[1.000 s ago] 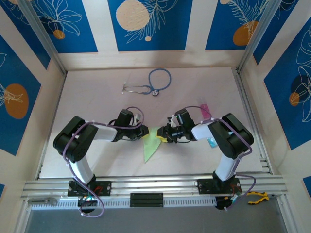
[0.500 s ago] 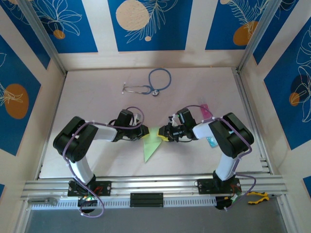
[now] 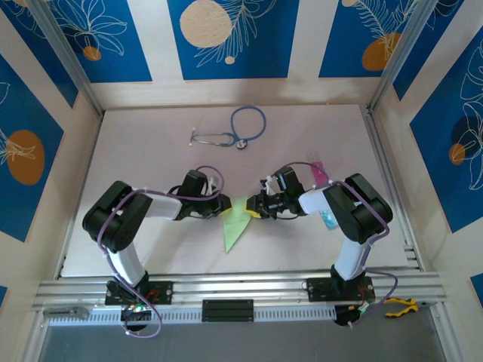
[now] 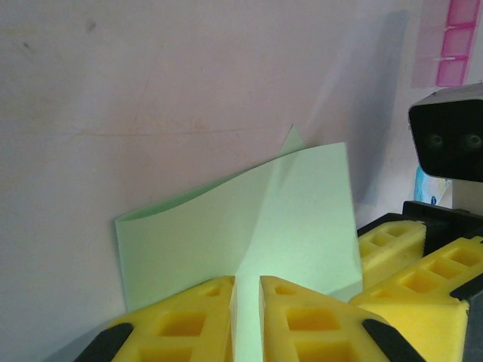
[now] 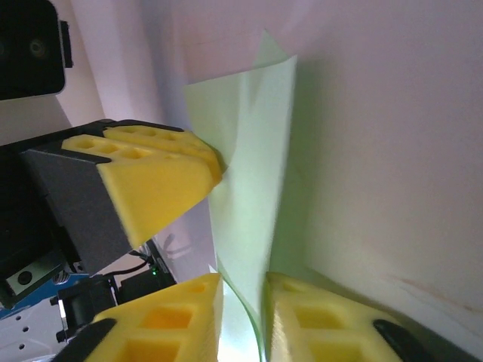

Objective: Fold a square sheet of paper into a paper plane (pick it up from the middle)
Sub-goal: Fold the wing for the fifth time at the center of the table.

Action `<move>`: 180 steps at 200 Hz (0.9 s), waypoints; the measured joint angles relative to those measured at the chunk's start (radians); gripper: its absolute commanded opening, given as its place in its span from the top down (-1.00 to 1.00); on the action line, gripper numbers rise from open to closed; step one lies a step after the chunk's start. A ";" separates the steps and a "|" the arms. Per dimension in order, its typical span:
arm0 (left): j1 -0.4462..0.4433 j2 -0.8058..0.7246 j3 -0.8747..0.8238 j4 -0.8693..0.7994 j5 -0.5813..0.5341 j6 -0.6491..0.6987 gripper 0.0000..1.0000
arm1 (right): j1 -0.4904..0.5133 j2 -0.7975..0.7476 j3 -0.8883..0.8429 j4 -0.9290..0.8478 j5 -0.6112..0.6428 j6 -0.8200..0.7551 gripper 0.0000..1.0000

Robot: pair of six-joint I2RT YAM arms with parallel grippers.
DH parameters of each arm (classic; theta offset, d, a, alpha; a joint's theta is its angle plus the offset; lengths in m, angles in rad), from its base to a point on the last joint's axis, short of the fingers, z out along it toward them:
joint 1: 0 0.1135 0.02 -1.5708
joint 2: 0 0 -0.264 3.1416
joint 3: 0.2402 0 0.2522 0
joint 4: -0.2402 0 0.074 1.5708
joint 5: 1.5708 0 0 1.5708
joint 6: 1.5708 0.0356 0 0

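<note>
Square sheet of paper (image 3: pixel 235 223): pale green and folded into a long pointed shape. Its tip aims at the near edge of the table, and its broad far end sits between the two grippers, mid-table just ahead of the arm bases.
Paper up close: in the left wrist view it rises from the fingers as a bowed panel with a crease running up its middle (one small corner peeks out behind the top edge).
Left gripper (image 3: pixel 225 211): clamped on the sheet at its left side. The paper comes out of the thin slit between its yellow fingers (image 4: pixel 181 320).
Right gripper (image 3: pixel 255 212): at the sheet's right side, facing the left one. The paper's edge runs down into the narrow gap between its yellow fingers (image 5: pixel 166 317), but I cannot tell whether the pads are pressing it.
Spacing: the two sets of fingertips are near each other, with the paper spanning between them.
Table (image 3: pixel 151 151): pale surface, walled by blue-patterned panels.
Stethoscope (image 3: pixel 234 130): blue tubing, lying at the far side, well apart from the paper.
Pink block (image 3: pixel 320 171): just beside the right arm's forearm.
Teal-and-white packet (image 3: pixel 327 220): partly under the right arm.
</note>
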 measured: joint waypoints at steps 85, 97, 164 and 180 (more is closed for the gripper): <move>0.000 -0.079 0.000 -0.069 -0.008 0.005 0.38 | -0.005 0.012 0.000 0.006 -0.003 0.010 0.92; 0.000 -0.116 0.000 -0.082 -0.011 0.012 0.29 | -0.005 0.011 -0.002 0.018 -0.002 0.023 0.95; -0.016 -0.286 -0.018 -0.147 -0.072 0.063 0.46 | -0.040 -0.139 -0.136 0.037 0.179 0.168 0.96; -0.025 -0.288 -0.028 -0.148 -0.074 0.060 0.59 | -0.028 -0.145 -0.139 0.038 0.202 0.193 0.96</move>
